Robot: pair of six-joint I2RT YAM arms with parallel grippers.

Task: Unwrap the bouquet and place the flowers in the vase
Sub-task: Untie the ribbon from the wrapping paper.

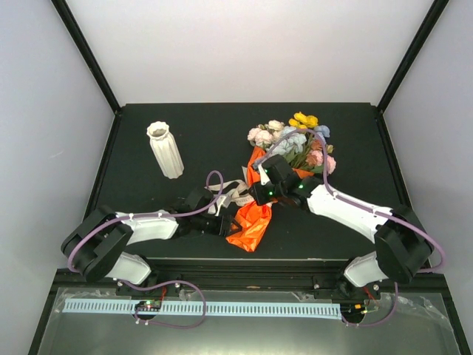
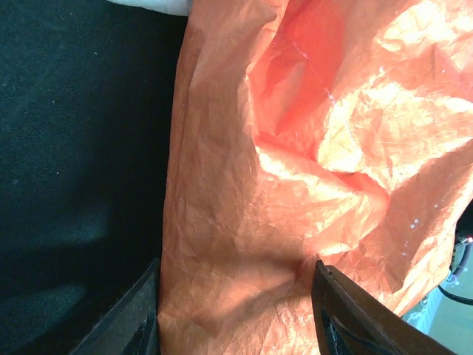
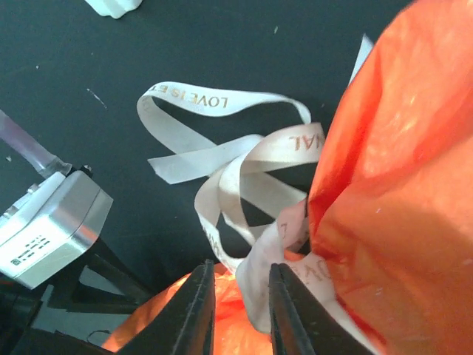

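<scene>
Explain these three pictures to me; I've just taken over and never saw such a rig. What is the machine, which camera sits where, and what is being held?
The machine is two robot arms bolted at the near edge of a table. The wide picture looks down from above and behind them. The other two come from a camera on each wrist. On the table a vase stands, and flowers lie in orange paper, with a cream ribbon loose beside it. The left end effector is open, with paper between its fingers. The right end effector has ribbon between nearly closed fingers; whether it grips, I cannot tell.
</scene>
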